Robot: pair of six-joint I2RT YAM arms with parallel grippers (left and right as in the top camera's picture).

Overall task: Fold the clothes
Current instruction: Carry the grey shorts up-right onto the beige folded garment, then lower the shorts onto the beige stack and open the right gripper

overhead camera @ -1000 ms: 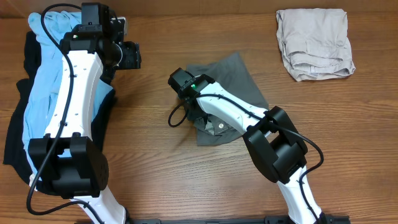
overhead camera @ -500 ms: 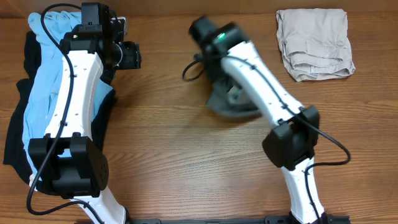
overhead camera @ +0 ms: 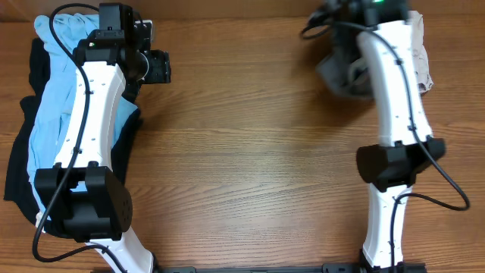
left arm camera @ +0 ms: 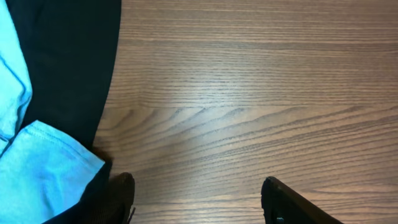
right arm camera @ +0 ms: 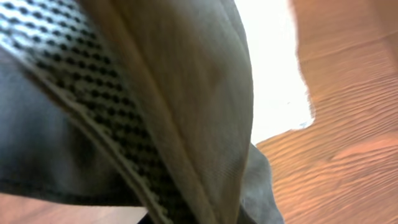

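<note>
Grey shorts (overhead camera: 342,72) have been lifted off the middle of the desk (overhead camera: 250,152), where they lay folded a second ago, and are now carried bunched beside the beige folded garment (overhead camera: 421,64), at its edge toward the desk centre. The right arm (overhead camera: 386,83) has been swung out to that garment in one sweep. The spot where the shorts lay is now bare wood.

The right fingers are hidden by cloth in both views. The wrist view is filled with grey fabric and its mesh lining (right arm camera: 74,81), so they are taken as clamped on the shorts. The bundle is not touching the beige garment but is still being carried in the air.

The left fingers (left arm camera: 286,202) are held apart on nothing and have not been moved. They are parked at the far end of the desk from the beige garment, at the edge of the light blue garment (overhead camera: 45,114) and the black garment (overhead camera: 19,174).

Judgement: folding of the shorts is finished and stacking is in hand. Release onto the beige garment is still to be done, and the fold could be lost in the drop. The blue and black pieces remain unfolded.
</note>
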